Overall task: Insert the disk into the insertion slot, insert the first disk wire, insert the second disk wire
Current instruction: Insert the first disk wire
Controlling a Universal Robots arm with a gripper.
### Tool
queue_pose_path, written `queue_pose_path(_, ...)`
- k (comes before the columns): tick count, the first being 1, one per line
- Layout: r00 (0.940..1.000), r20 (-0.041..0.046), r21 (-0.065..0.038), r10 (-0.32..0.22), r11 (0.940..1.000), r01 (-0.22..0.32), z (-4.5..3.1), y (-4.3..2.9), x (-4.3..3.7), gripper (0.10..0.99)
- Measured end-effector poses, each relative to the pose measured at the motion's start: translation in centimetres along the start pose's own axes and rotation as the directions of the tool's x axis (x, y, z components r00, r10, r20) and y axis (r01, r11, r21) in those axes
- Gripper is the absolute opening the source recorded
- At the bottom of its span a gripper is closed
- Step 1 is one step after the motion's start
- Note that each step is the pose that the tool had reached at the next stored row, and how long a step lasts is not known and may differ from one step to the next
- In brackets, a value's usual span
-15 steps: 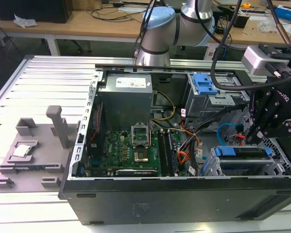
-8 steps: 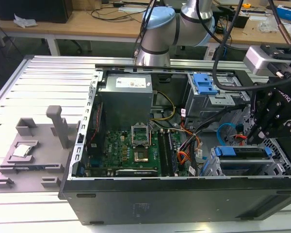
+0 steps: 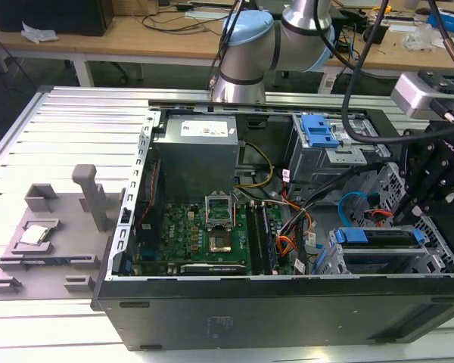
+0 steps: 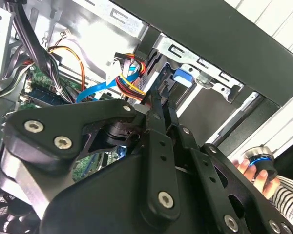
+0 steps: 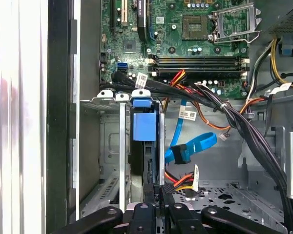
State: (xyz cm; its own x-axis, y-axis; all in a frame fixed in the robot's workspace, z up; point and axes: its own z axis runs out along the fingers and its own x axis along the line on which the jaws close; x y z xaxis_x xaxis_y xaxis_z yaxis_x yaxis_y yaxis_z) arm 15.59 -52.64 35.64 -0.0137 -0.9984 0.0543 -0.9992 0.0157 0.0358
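The black computer tower (image 3: pixel 272 318) lies open on its side on the slatted metal table (image 3: pixel 76 128). The silver robot arm (image 3: pixel 250 45) reaches over it from the far side to the drive cage at the exterior view's right. The disk (image 3: pixel 378 237), a flat silver hard drive framed in a bright blue plastic carrier, already sits inside the insertion slot (image 3: pixel 386 263), the wide low bay of grey perforated sheet metal.

In the first wrist view the black gripper (image 5: pixel 159 196) is right at the disk's rear edge. Its fingers are drawn close together on the small black plug of the first disk wire (image 5: pixel 180 181), a thin bundle of red, orange and black strands. As far as I can make out from here, the plug is pinched between them, and I cannot tell whether it is seated.

The second disk wire (image 5: pixel 195 145), a slim glossy light blue flat cable, curls in a loop just beside the disk, apart from the gripper. The green motherboard (image 3: pixel 204 234) lies further inside the case.

In the second wrist view a person's hand (image 4: pixel 245 168) rests on a round knob with a blue ring (image 4: pixel 261 162) outside the case.
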Motion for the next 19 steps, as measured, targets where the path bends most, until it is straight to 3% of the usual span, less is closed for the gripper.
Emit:
queue_pose_path(11,1.0000,0.0001,0.000,0.000,1.0000,0.000,1.38,-0.06,-0.03,0.173)
queue_pose_path(19,1.0000,0.0003,0.000,0.000,1.0000,0.000,1.71,0.00,-0.06,0.173)
